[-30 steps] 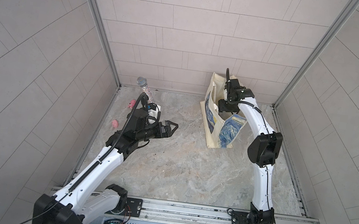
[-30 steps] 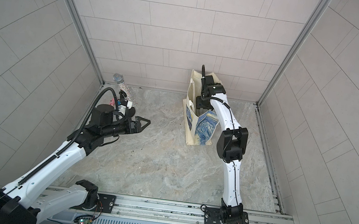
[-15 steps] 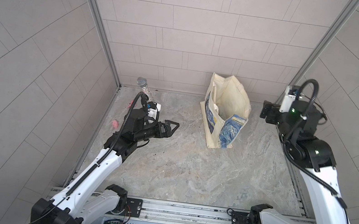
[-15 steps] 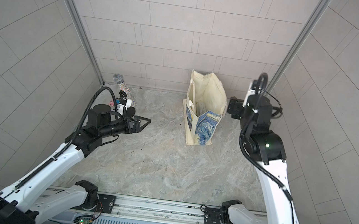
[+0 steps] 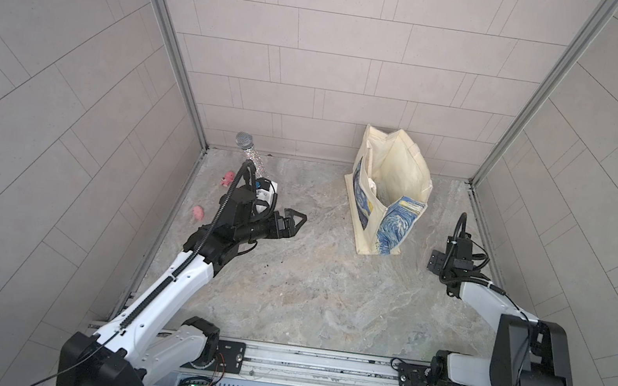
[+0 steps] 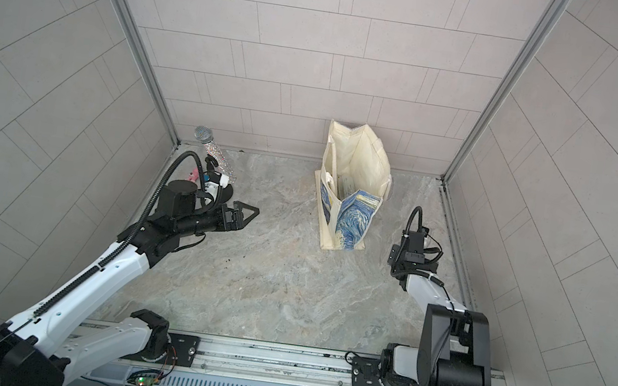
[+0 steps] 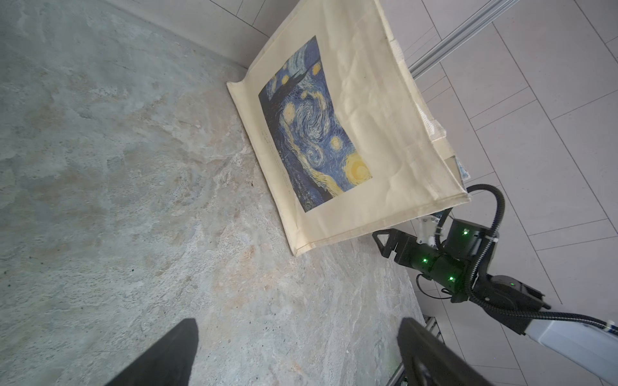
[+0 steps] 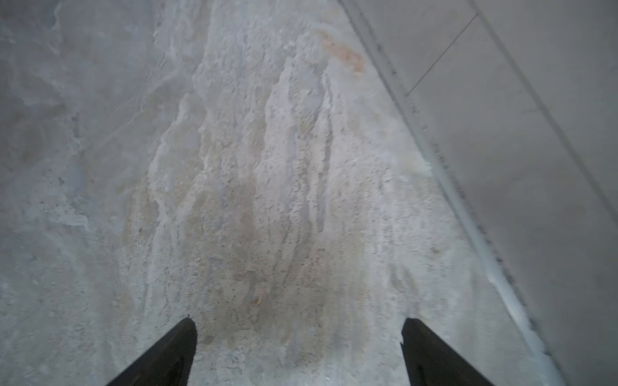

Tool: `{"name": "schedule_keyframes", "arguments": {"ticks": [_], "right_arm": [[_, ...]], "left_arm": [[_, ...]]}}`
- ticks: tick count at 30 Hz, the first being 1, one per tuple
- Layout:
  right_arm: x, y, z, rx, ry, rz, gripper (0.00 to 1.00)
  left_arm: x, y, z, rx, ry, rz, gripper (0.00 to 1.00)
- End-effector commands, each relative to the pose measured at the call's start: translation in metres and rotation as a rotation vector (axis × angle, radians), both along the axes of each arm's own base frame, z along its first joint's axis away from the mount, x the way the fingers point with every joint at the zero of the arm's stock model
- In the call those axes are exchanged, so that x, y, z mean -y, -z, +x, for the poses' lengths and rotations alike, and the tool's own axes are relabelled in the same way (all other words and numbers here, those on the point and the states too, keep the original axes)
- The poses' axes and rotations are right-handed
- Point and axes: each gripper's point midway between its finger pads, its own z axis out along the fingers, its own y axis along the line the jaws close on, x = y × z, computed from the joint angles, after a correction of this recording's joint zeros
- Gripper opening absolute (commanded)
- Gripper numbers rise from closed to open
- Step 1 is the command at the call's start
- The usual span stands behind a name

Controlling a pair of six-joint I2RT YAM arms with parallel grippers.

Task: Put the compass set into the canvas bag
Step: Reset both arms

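Since both wrist views show the fingers spread wide with nothing between them, neither pincer holds anything.

- On the right gripper (image 5: 436, 261) the fingers (image 8: 167, 354) are wide. Only the bare marble-look tabletop (image 8: 267, 200) lies between them, and the right edge rail (image 8: 434, 160) runs along one side.
- It sits low over the right side of the table. The canvas bag (image 5: 389, 197) is to its left and slightly farther back, and its near right bottom corner is the closest part. They are near but apart.
- The left wrist view agrees: the right gripper (image 7: 384, 240) is just past that corner of the canvas bag (image 7: 368, 133), with no contact visible.
- On the left gripper (image 5: 293, 220) the jaws are wide and empty. It points right, towards the bag's printed side, and is well apart from it.
- The canvas bag (image 6: 352, 192) stands upright at far centre-right with its mouth open upward.
- A greyish flat item (image 6: 346, 185) stands inside the bag mouth. I can't tell if that's the compass set.
- In the far left corner, beyond the left gripper, is a glittery microphone (image 5: 250, 153). A pink piece (image 5: 226, 179) and a second pink piece (image 5: 197, 213) lie along the left wall.
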Motion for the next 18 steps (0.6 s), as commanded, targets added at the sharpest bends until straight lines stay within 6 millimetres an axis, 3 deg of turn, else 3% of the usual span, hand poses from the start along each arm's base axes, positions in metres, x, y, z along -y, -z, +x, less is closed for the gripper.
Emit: {"name": "schedule_keyframes", "arguments": {"ticks": [1,8,12,14,18], "right_arm": [[-0.017,-0.044,0.051,0.340,-0.096,-0.002,0.98],[-0.032,-0.060,0.052,0.461,-0.178,-0.133,1.00],[-0.036,-0.045,0.048,0.532,-0.195,-0.152,1.00],[-0.040,-0.050,0.046,0.602,-0.215,-0.172,1.00],[-0.032,-0.046,0.048,0.537,-0.165,-0.181,1.00]], "left_arm": [[-0.008,0.005,-0.002,0.007,-0.023,0.033,0.99],[-0.020,0.019,-0.006,-0.006,-0.057,0.096,0.99],[-0.021,0.025,-0.005,-0.016,-0.056,0.112,0.99],[-0.024,0.028,-0.004,-0.018,-0.062,0.127,0.99],[-0.042,0.048,0.003,-0.045,-0.165,0.200,0.99]]}}
